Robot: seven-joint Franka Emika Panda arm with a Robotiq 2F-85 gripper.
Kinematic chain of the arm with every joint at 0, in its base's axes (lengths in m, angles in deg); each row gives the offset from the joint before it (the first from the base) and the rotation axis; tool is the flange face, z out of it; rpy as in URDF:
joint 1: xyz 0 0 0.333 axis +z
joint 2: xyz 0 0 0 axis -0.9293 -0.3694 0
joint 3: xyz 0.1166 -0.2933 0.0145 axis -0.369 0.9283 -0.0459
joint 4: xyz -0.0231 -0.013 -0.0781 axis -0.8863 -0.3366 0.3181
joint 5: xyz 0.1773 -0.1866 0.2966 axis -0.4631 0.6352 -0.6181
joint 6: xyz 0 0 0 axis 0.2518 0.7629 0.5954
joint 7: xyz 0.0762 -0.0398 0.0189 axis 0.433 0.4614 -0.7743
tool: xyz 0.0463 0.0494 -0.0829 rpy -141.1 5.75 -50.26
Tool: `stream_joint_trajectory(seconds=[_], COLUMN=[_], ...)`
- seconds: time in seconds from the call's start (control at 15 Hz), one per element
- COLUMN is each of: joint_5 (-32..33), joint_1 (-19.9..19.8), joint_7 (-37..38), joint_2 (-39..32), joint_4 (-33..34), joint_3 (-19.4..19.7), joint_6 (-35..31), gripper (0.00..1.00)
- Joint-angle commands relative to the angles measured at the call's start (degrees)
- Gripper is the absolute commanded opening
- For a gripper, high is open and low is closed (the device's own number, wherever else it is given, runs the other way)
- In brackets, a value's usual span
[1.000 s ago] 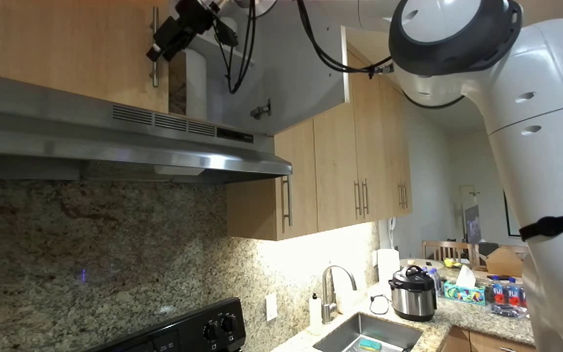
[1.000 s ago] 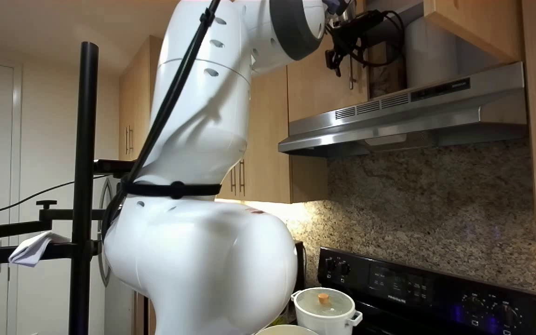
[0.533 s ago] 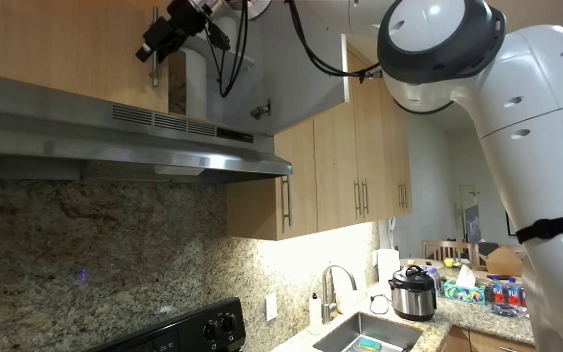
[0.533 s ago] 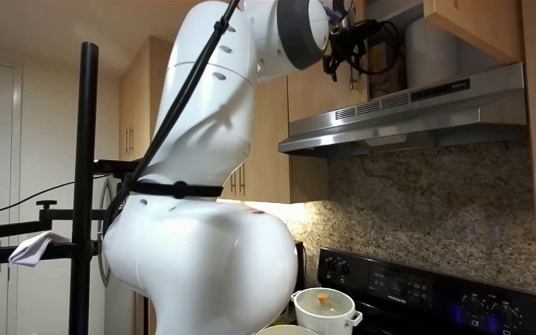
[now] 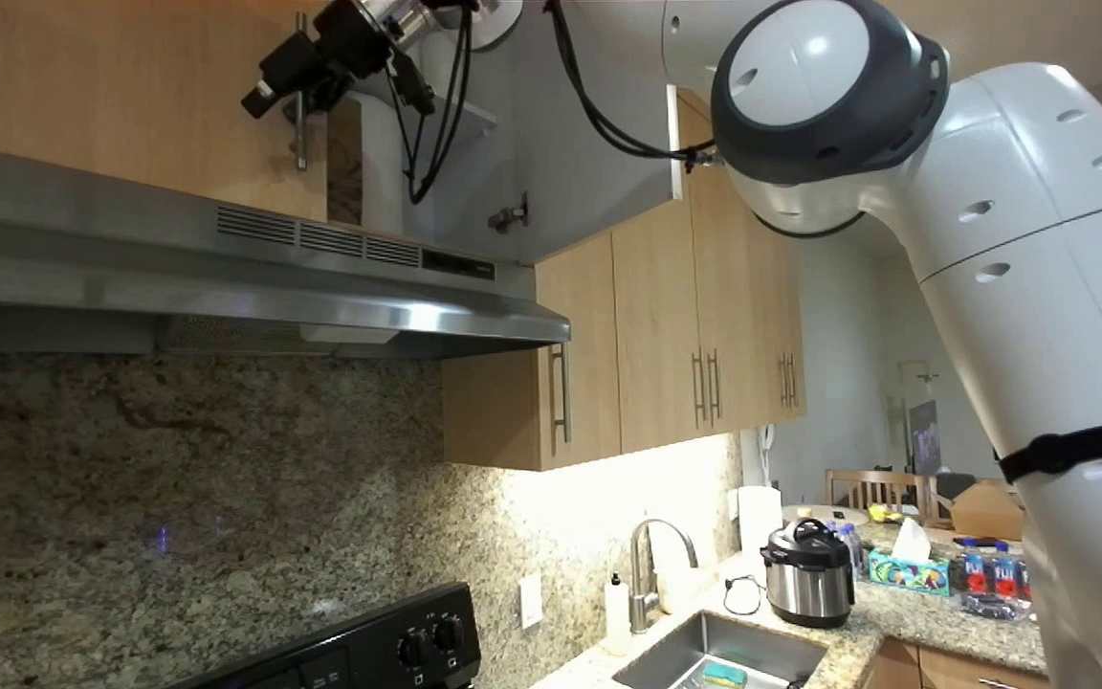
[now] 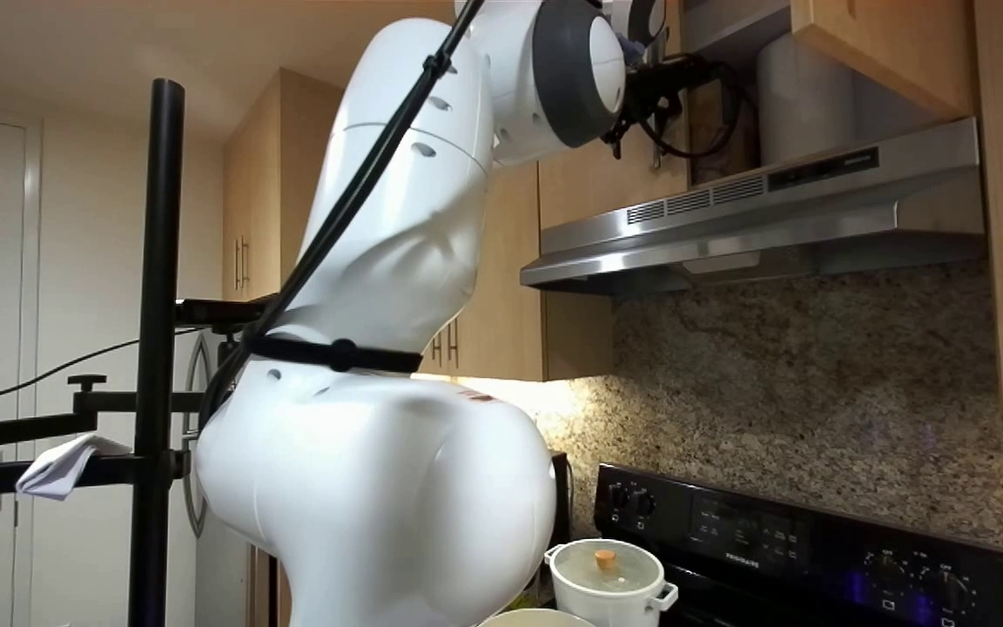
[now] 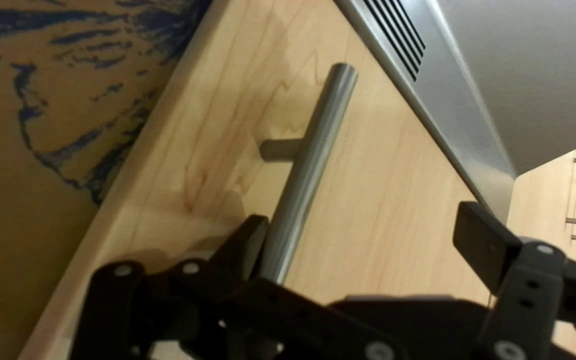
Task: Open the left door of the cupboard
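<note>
The left door (image 5: 130, 105) of the cupboard is a flat honey-wood panel. It looks shut in both exterior views (image 6: 606, 165) and fills the middle of the wrist view (image 7: 388, 200). Its slim metal bar handle (image 7: 313, 150) stands near the door's free edge. My gripper (image 7: 365, 237) is open at the handle. The bar lies between the two fingers, close beside the left finger in the wrist view; I cannot tell whether they touch. The right finger is well apart from it. The cupboard's pale interior (image 5: 460, 191) shows beside the door. In the exterior views the fingertips are hard to make out.
The cupboard's other door (image 5: 599, 134) stands open with its grey face showing. A steel range hood (image 5: 254, 277) runs directly below the cupboard. A brown box with blue print (image 7: 43, 125) and a white cylinder (image 6: 806, 100) are inside. Cables (image 5: 599, 115) hang from the arm.
The arm has come down, and the gripper has moved lower and left across the handle in an exterior view. The left door has not visibly moved.
</note>
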Motion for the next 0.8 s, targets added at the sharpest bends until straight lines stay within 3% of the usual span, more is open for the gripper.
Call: stream_joint_trajectory(seconds=[0.0, 0.33, 0.73], joint_5=[-5.1, -7.7, -6.3], joint_1=[-0.9, -0.5, 0.9], joint_7=[-2.3, -3.6, -4.1], joint_2=[-3.0, -0.1, 3.9], joint_4=[3.1, 0.7, -3.3], joint_3=[-1.4, -2.1, -2.2], joint_6=[1.9, 2.3, 1.2], gripper=[1.0, 1.0, 1.0])
